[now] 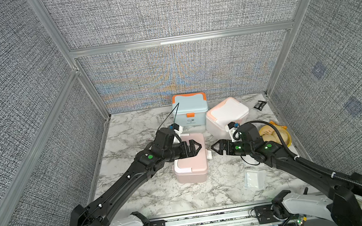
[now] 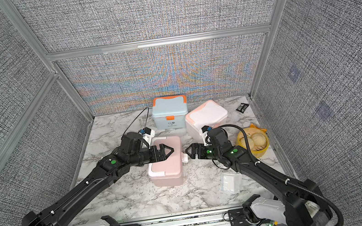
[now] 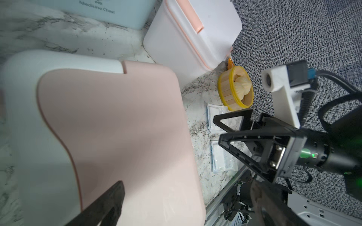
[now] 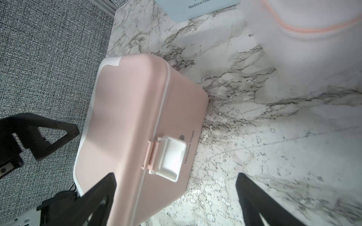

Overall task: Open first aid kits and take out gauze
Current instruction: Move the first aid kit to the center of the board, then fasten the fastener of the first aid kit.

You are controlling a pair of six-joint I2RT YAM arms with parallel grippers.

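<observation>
The marble tabletop [image 1: 139,196] carries three kits. The pink-and-white kit [image 1: 191,165] stands near the middle, lid down, its white latch [image 4: 169,158] facing the right edge. The pale blue-and-orange kit [image 1: 190,111] sits at the far edge, and the white-and-peach kit [image 1: 226,116] is tilted beside it. The left gripper [image 1: 198,150] hovers over the pink lid with jaws spread, holding nothing. The right gripper [image 1: 214,148] waits just beside the latch, also spread and empty. Two gauze packets [image 1: 254,177] lie near the right edge. The pink box looks stiff, light and smooth, so it may slide; probably one gripper should press the lid while the other lifts the latch tab
</observation>
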